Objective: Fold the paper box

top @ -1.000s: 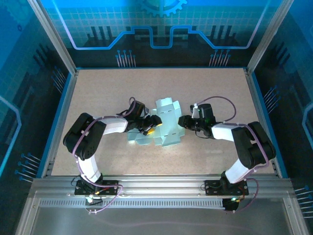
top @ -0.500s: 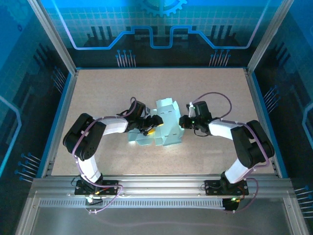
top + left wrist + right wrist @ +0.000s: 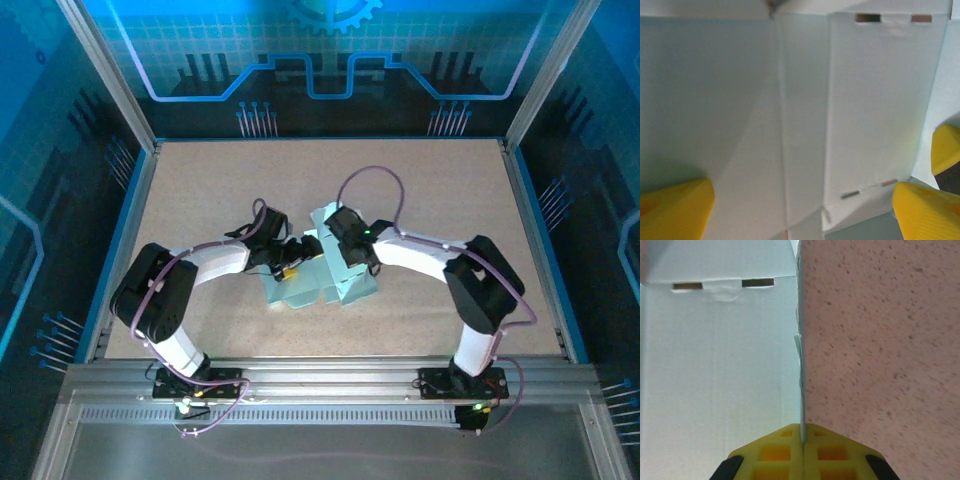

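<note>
Top external view first: the paper box [image 3: 310,290] sits mid-desk [image 3: 200,190] between our two arms. It's half folded, with some panels flat and at least one standing. Our right pincer [image 3: 352,262] is clamped shut on the thin edge of an upright panel. On the right wrist cam the card edge runs straight into the seam between the yellow pads [image 3: 775,450], with bare desk on one side and the panel with the slots [image 3: 757,282] on the other. Our guess is that it's holding that wall up so it doesn't flop back down. Our left pincer [image 3: 298,262] is wide open and holds nothing. Its yellow fingers [image 3: 675,210] are spread either side of a flat creased panel, close over it, probably to steady the base or line up the next flap. As for direction, the box's long axis looks to run roughly from the far side toward the arm bases, tilted a bit. The arms cover enough that we wouldn't swear to it.
</note>
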You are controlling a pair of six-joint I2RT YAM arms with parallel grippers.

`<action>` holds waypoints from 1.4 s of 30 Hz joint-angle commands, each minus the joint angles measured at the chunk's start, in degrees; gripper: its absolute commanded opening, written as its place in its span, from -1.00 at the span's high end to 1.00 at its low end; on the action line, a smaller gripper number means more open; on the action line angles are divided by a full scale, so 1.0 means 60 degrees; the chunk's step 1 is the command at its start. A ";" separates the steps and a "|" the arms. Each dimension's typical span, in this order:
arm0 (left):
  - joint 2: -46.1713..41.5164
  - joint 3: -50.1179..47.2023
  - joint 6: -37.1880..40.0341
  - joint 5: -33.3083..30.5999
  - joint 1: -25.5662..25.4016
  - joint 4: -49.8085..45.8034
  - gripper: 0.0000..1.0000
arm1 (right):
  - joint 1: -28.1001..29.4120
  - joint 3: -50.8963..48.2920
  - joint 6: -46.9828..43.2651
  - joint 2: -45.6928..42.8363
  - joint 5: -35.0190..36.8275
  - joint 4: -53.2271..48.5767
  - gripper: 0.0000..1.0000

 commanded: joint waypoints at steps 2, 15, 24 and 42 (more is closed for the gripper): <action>-0.0350 -0.0269 0.0178 -0.0372 0.0184 -0.0522 -0.88 | 0.0692 0.1144 0.0457 0.1275 0.2905 -0.2501 1.00; -0.0314 -0.0198 0.0488 -0.0410 0.0218 -0.0697 -0.90 | 0.0410 0.0044 0.0246 0.0159 0.0437 -0.0416 0.97; 0.0324 0.0669 0.0970 -0.0218 -0.0044 -0.1259 -0.77 | -0.1012 -0.1725 -0.0252 -0.1801 -0.3872 0.1850 0.03; 0.1335 0.1311 0.1968 -0.0789 -0.0115 -0.2119 -0.46 | -0.3597 -0.1838 -0.0560 -0.1728 -0.5973 0.2401 -0.20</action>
